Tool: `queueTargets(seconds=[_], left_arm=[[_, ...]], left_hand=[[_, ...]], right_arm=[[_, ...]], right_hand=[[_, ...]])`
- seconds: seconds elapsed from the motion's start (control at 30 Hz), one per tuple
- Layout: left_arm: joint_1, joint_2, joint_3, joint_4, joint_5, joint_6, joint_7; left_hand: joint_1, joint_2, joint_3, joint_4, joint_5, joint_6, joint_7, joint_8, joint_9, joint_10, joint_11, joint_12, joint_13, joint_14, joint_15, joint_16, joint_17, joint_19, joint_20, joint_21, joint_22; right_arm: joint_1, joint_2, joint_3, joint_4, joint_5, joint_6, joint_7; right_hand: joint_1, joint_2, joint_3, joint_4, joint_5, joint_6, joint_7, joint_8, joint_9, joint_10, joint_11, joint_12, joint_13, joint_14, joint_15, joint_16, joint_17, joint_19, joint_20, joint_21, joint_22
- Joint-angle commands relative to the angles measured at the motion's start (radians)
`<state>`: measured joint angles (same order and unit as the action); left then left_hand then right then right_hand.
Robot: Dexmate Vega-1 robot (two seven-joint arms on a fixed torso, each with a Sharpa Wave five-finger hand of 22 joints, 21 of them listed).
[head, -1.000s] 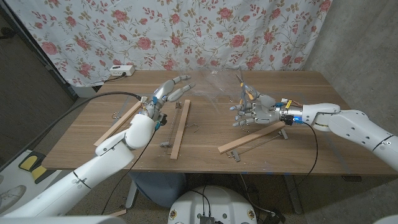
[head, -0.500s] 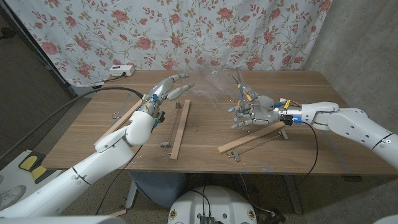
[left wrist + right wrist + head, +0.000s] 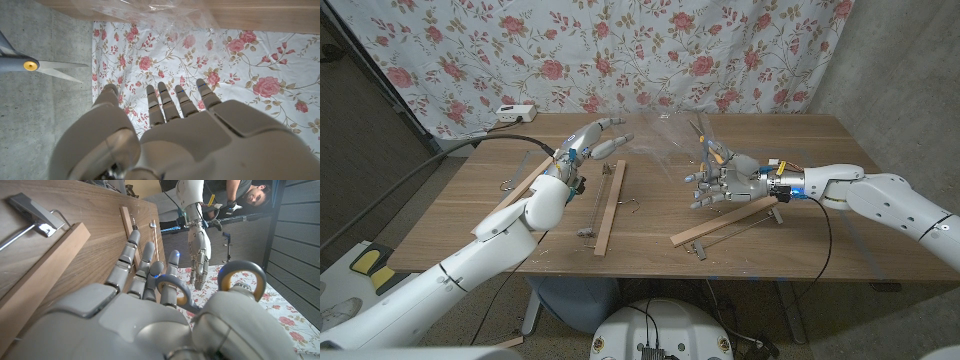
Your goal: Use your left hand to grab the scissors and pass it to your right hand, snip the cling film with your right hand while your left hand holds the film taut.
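Observation:
My right hand [image 3: 725, 180] holds the scissors [image 3: 712, 143] over the table's right half, blades pointing up and away toward the curtain. The grey and orange handle loops [image 3: 172, 291] sit around my right hand's [image 3: 125, 315] thumb and finger. My left hand [image 3: 590, 142] hangs above the far middle of the table, fingers straight and apart, holding nothing. Its fingertips point at the crumpled clear cling film [image 3: 655, 132], short of it. The left wrist view has my left hand [image 3: 175, 135], the scissor blades [image 3: 42, 65] and the film [image 3: 150, 7].
Three wooden slat frames lie on the table: one on the left [image 3: 510, 195], one in the middle [image 3: 610, 205], one under my right hand [image 3: 725, 222]. A white box [image 3: 515, 113] sits at the far left edge. A person [image 3: 250, 195] is behind the robot.
My left hand has stretched farther forward toward the film. My right hand with the scissors has edged slightly left.

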<state>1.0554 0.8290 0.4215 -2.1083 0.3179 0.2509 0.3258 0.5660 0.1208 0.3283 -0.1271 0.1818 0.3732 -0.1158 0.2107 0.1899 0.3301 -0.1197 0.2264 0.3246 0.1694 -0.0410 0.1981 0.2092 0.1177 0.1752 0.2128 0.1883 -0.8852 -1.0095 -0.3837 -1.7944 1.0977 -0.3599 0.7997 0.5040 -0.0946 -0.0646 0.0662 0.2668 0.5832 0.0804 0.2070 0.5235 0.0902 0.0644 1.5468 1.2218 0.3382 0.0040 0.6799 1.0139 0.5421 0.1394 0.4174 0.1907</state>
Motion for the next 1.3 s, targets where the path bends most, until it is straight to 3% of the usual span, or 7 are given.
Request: queueTargets(seconds=[0.03,0.17,0.5,0.83,1.23,1.3], left_arm=[[-0.036,0.005,0.035,0.002,0.052,0.043,-0.032],[-0.057,0.004,0.048,0.01,0.053,0.048,-0.057],[-0.132,-0.004,0.11,0.039,0.111,0.082,-0.119],[-0.225,-0.005,0.204,0.045,0.268,0.148,-0.207],[-0.295,-0.031,0.288,0.088,0.414,0.132,-0.291],[-0.303,-0.032,0.303,0.084,0.46,0.141,-0.305]], left_hand=[[0.015,0.0,0.003,-0.01,0.001,-0.001,-0.001,-0.004,0.004,-0.008,0.003,-0.005,0.003,-0.007,0.001,-0.001,0.001,-0.001,0.006,-0.003,0.002],[0.018,-0.002,0.007,-0.015,0.001,-0.021,0.003,-0.012,0.004,-0.033,0.016,-0.012,0.002,-0.026,0.007,-0.006,0.001,-0.009,0.01,-0.005,0.002],[0.026,-0.006,0.012,-0.022,0.002,-0.031,0.005,-0.015,0.005,-0.045,0.021,-0.013,0.001,-0.034,0.009,-0.006,0.0,-0.014,0.01,-0.007,0.002],[0.054,-0.014,0.025,-0.038,0.006,-0.09,0.013,-0.029,0.006,-0.091,0.032,-0.022,-0.001,-0.073,0.026,-0.014,-0.006,-0.027,0.013,-0.009,0.001],[0.047,-0.028,0.018,-0.033,0.001,-0.116,0.006,-0.032,0.007,-0.087,0.039,-0.015,-0.003,-0.08,0.024,-0.011,-0.007,-0.031,0.013,-0.01,0.001],[0.033,-0.037,0.01,-0.025,-0.005,-0.126,0.007,-0.028,0.007,-0.051,0.059,0.001,-0.006,-0.078,0.023,-0.006,-0.007,-0.03,0.01,-0.008,0.0]], right_arm=[[0.002,-0.002,-0.002,-0.003,0.001,0.005,0.014],[0.001,-0.001,-0.002,0.0,-0.001,0.012,0.021],[-0.004,0.0,-0.001,0.007,0.005,0.012,0.025],[0.008,0.007,-0.008,0.016,-0.003,0.015,0.037],[0.012,0.013,-0.01,0.028,-0.008,0.022,0.041],[0.01,0.013,-0.009,0.028,-0.007,0.022,0.038]], right_hand=[[0.012,0.008,0.003,-0.008,0.004,-0.083,0.08,-0.004,-0.001,0.004,0.007,0.009,0.004,0.002,0.004,-0.002,-0.002,0.011,0.001,-0.002,0.003],[0.018,0.013,0.005,-0.01,0.004,-0.085,0.08,-0.004,-0.002,0.005,0.006,0.007,0.001,0.001,0.004,-0.001,0.0,0.011,0.001,-0.004,0.003],[0.032,0.023,0.01,-0.015,0.002,-0.082,0.081,0.0,-0.003,0.007,0.006,0.005,-0.001,0.004,0.004,0.0,-0.001,0.016,0.0,-0.005,0.003],[0.044,0.029,0.013,-0.019,-0.001,-0.081,0.079,0.001,-0.005,0.01,0.006,0.005,-0.001,0.005,0.001,0.0,-0.003,0.019,0.0,-0.008,0.003],[0.054,0.034,0.013,-0.023,-0.005,-0.08,0.078,0.003,-0.006,0.009,0.005,0.005,0.0,0.007,-0.001,0.0,-0.005,0.022,-0.003,-0.011,0.002],[0.055,0.034,0.013,-0.023,-0.006,-0.081,0.078,0.003,-0.007,0.01,0.006,0.005,0.0,0.008,0.001,0.001,-0.004,0.023,-0.002,-0.012,0.002]])
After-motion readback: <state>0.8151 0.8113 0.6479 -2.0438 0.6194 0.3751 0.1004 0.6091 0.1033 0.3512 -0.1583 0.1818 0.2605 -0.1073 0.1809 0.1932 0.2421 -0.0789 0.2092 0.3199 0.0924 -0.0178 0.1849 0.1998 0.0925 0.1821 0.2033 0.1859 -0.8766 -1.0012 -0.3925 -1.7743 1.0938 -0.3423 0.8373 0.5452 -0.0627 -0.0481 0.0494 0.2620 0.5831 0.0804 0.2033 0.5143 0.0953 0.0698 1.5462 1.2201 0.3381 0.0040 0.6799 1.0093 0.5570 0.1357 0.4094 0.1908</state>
